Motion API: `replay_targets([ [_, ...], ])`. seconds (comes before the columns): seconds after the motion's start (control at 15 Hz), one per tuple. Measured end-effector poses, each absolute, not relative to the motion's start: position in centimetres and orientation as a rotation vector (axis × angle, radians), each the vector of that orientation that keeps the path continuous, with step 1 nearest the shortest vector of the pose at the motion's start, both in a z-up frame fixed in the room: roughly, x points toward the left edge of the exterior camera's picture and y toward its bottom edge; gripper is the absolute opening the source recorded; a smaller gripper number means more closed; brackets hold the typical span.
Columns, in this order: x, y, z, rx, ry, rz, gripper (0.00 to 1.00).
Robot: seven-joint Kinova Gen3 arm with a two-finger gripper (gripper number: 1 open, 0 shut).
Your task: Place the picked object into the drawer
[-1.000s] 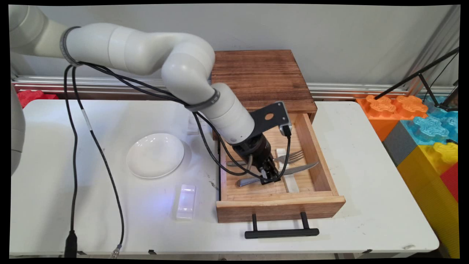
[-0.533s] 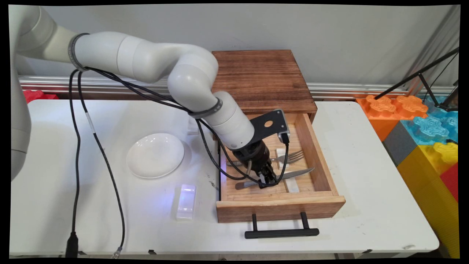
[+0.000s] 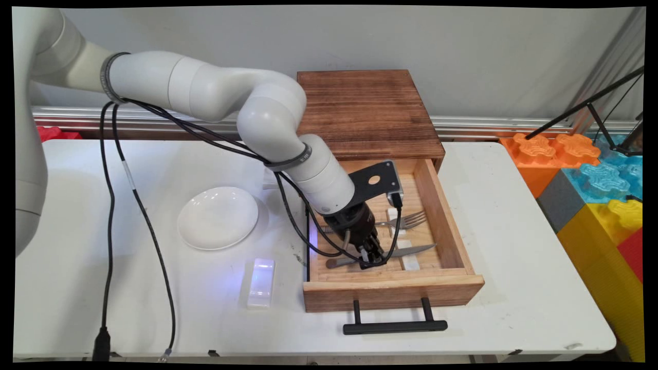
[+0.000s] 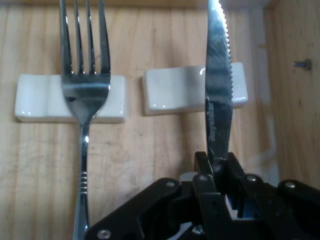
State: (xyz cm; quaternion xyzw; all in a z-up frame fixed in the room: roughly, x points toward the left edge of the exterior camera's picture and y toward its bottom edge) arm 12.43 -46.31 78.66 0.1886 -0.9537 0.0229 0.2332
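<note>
- The pincer (image 3: pixel 377 259) sits low inside the open wooden drawer (image 3: pixel 447 216), its two fingers (image 4: pixel 202 167) closed tight on the knife (image 3: pixel 411 251) at the point where blade meets handle.
- In the hand view the knife's serrated blade (image 4: pixel 218 90) runs straight away from the pincer and lies across a small white rest (image 4: pixel 175 90); whether it bears on the rest or is just clear of it cannot be told.
- The knife's handle end (image 3: pixel 334 262) pokes out on the left of the pincer in the main view, close to the drawer's left wall, and the blade tip points toward the right wall.
- Just beyond the knife lies a fork (image 4: pixel 85 75), parallel to it and apart from it, its neck on a second white rest (image 4: pixel 35 97).
- My reading: a grasp on the knife is in place, and this looks like the set-down stage, with the knife lowered towards its rest; any move with it would call for keeping the blade clear of the fork and of the drawer's walls.
- The drawer is pulled out of a dark wooden cabinet (image 3: pixel 367 108), with its black handle (image 3: pixel 395 325) on the near side.
- On the bench (image 3: pixel 514 267) left of the drawer stand a white plate (image 3: pixel 218 217) and, nearer, a small white block (image 3: pixel 261 282).
</note>
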Motion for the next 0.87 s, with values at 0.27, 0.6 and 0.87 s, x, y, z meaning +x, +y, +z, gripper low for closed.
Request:
replay_targets([
  [0.27, 12.61, -46.38, 78.32, 0.52, -2.624, 0.053, 0.0],
  [0.6, 12.8, -46.58, 78.19, 0.523, -2.621, 0.038, 1.0],
  [0.87, 13.13, -46.63, 78.45, 0.531, -2.613, 0.024, 1.0],
])
